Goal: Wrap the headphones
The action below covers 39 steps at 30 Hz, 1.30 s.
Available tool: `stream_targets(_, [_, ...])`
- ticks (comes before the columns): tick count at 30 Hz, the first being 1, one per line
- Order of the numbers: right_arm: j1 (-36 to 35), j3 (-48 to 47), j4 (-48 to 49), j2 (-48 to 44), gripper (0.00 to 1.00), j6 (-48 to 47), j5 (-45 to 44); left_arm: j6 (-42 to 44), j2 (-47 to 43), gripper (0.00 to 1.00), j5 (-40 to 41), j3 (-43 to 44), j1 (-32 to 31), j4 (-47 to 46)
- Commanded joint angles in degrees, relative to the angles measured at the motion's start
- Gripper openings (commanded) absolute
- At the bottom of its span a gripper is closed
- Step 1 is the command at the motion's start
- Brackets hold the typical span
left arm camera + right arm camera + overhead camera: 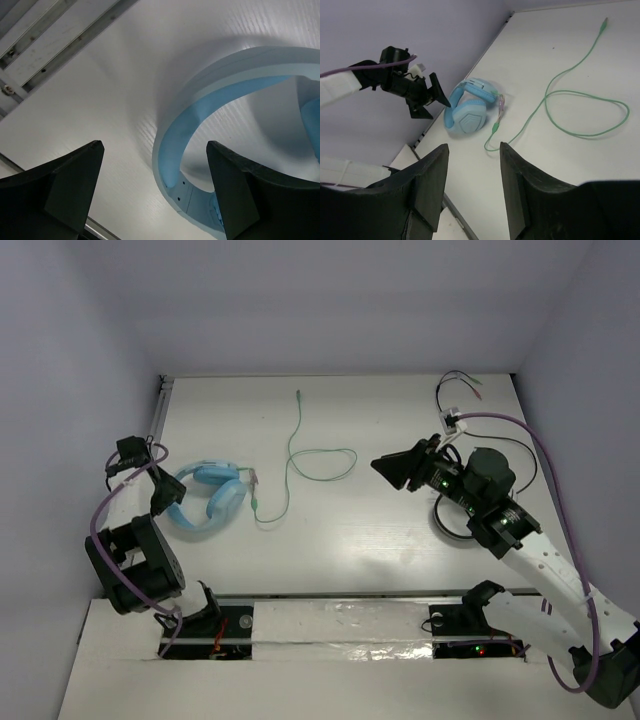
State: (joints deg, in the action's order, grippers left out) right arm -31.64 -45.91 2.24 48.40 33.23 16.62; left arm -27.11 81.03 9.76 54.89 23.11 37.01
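Note:
The light blue headphones [210, 497] lie on the white table at the left, ear cups close together. Their thin pale green cable [300, 455] trails right in a loose loop and up to its plug. My left gripper [166, 496] hovers at their left side, open. In the left wrist view the arched headband [200, 100] curves below and between the spread fingers [75, 180], untouched. My right gripper [390, 472] hangs open above mid-table, just right of the cable loop. Through its wrist view I see the headphones [470, 112], the cable [570, 95] and the left gripper [432, 97].
A thin black cable with coloured tips [460, 390] lies at the back right. A round black-and-white coil [448, 518] sits under my right arm. A metal rail [160, 420] runs along the table's left edge, close to the headphones. Walls enclose three sides.

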Motion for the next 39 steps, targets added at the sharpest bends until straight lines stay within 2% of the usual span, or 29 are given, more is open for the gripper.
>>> stream_targets(1, [-0.53,0.73,3.91,-0.33,0.51,0.43,3.59,5.48,0.26,0.83,-3.86,1.62,-0.26,-2.38])
stream_targets(7, [-0.53,0.65,4.09,-0.06,0.51,0.52,3.42,3.12,4.30,0.79,0.34,-0.31,-4.74,-6.25])
stream_targets(12, [-0.53,0.73,3.65,-0.06,0.51,0.16,2.71,0.75,7.47,0.79,4.21,-5.49,-5.36,-12.21])
stream_targets(17, [-0.53,0.65,4.17,0.81,0.51,0.08,2.71,0.40,6.77,0.81,2.90,-9.19,-4.31,-16.01])
stream_targets(20, [-0.53,0.73,4.18,1.52,0.51,-0.01,2.63,1.10,7.46,0.79,1.67,-10.15,-4.31,-18.99])
stream_targets(22, [-0.53,0.73,4.26,1.34,0.50,-0.19,2.28,1.71,9.92,0.72,0.17,-9.11,-4.31,-19.70])
stream_targets(23, [-0.53,0.82,4.26,1.00,0.50,-0.27,2.10,1.89,12.54,0.66,-0.26,-8.93,-4.31,-19.70])
stream_targets(24, [-0.53,0.82,4.44,0.73,0.50,-0.27,1.75,1.98,13.53,0.45,-1.49,-8.84,-4.31,-20.22])
stream_targets(26, [-0.53,0.91,4.26,0.47,0.50,-0.45,1.57,2.24,15.37,0.30,-1.85,-8.49,-4.31,-20.40])
stream_targets(27, [-0.53,1.17,4.18,0.38,0.50,-0.62,1.31,2.41,15.38,0.17,-2.11,-8.40,-4.31,-20.75])
stream_targets(29, [-0.53,1.17,4.26,0.38,0.50,-0.89,1.13,2.68,14.86,0.02,-2.55,-7.96,-4.31,-21.02])
stream_targets(32, [-0.53,0.74,4.00,0.82,0.49,-1.33,0.43,2.94,10.12,0.00,-5.01,-8.22,-4.31,-22.16])
stream_targets(35, [-0.53,0.65,3.91,1.87,0.40,-1.68,-0.01,3.82,3.11,0.00,-6.85,-7.35,-7.19,-22.78])
stream_targets(38, [-0.53,0.04,4.26,3.71,0.21,-1.94,0.69,4.96,-2.61,0.00,-8.79,-3.67,-12.46,-21.64])
stream_targets(39, [-0.53,-0.23,4.26,4.24,0.10,-2.12,1.65,5.40,-3.51,0.00,-11.66,-2.52,-13.78,-20.50])
